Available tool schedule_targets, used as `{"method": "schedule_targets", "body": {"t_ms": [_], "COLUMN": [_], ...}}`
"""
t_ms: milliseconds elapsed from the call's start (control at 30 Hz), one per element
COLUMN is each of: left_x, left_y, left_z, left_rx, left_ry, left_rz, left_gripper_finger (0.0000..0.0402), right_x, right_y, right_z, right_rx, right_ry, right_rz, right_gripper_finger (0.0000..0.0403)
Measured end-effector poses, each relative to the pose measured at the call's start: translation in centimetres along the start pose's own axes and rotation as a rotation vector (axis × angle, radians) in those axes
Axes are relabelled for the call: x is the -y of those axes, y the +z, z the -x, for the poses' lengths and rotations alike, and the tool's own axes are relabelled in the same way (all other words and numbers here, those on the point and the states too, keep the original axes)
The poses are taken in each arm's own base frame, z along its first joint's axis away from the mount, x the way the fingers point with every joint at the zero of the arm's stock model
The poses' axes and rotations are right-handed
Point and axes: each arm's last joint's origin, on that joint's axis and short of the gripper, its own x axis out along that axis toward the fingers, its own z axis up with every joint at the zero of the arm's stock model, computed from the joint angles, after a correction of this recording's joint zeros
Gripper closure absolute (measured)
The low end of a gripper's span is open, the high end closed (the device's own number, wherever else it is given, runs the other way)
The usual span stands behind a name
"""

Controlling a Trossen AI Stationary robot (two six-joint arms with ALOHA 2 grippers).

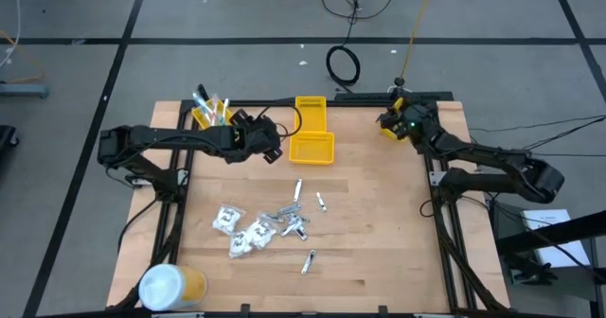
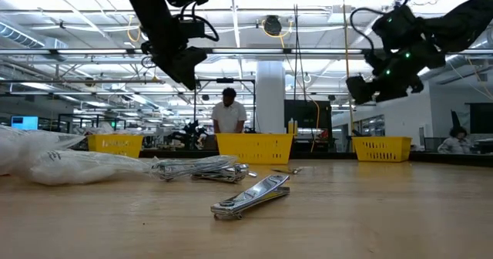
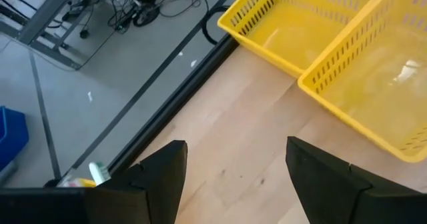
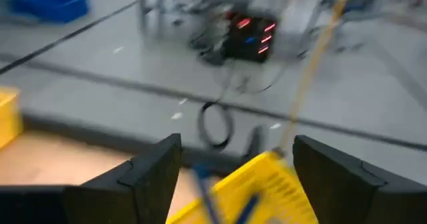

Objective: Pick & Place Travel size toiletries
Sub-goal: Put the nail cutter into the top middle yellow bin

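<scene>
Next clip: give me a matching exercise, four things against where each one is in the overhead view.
Things:
1. left tool
2. right tool
3. white-and-yellow cylinder
4. crinkly white packets

Places:
A. near left corner of the table
B. over the bin at the far right corner
C. mid-table, left of the silvery nail clippers
D. just left of the two middle yellow bins

Pairs: 1-D, 2-B, 3-A, 4-C
</scene>
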Motion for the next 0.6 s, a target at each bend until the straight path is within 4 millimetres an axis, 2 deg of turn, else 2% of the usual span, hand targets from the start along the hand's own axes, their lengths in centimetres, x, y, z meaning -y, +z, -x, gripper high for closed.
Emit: {"method": "schedule_targets", "body": {"t_ms": [100,167,267,467,533,600], "left_x": [0.0,0.0,0.3,1.6,2.1,2.5], "left_y": [-0.2,-0.4,-0.5,-1.3,-1.7,-2.1], "left_z": [0.1,0.1,0.3,0.4,0.2,-0.1], "left_rx": [-0.017,-0.025,-0.035,-0.061,-0.058,-0.057], "left_ry": [0.003,0.004,-0.012,-0.213,-0.289,-0.357], "left_rz": [0.003,-0.003,-0.03,-0.124,-0.128,-0.12], "left_gripper_finger": [0.0151,0.0151,0.0151,0.0151,0.0151,0.0151], "right_x": [0.7,0.8,0.1,-2.8,-4.2,-5.6], "right_y": [1.0,1.5,2.1,2.8,2.4,1.9], "right_z": [0.8,1.4,2.3,5.1,6.3,7.4], "right_rx": [0.064,0.09,0.105,0.061,0.037,0.038], "right_ry": [-0.066,0.009,0.323,1.179,1.336,1.404], "right_rz": [-0.009,-0.046,-0.112,-0.165,-0.128,-0.069], "right_gripper_finger": [0.0127,0.0131,0.0139,0.0148,0.0152,0.0155]}}
